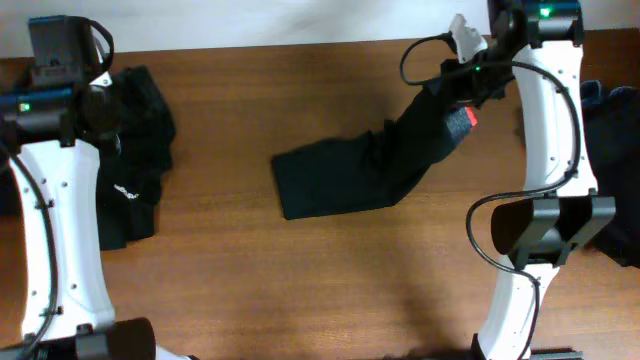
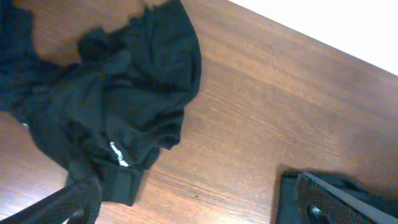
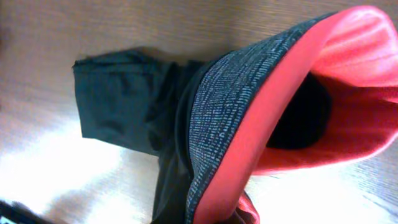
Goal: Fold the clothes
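Note:
The black trousers (image 1: pixel 340 175) lie across the middle of the table, legs pointing left. My right gripper (image 1: pixel 462 100) is shut on their waist end and holds it up off the table at the back right. In the right wrist view the speckled grey waistband (image 3: pixel 236 106) and red lining (image 3: pixel 348 68) hang open, and the legs (image 3: pixel 118 106) trail onto the wood. A heap of black clothes (image 1: pixel 140 150) with a small white logo (image 2: pixel 118 154) lies at the left. My left gripper (image 2: pixel 199 214) hovers open and empty beside that heap.
More dark garments (image 1: pixel 612 130) lie at the right edge behind the right arm. The table's far edge (image 2: pixel 298 34) runs behind the left heap. Bare wood (image 1: pixel 300 290) fills the front of the table.

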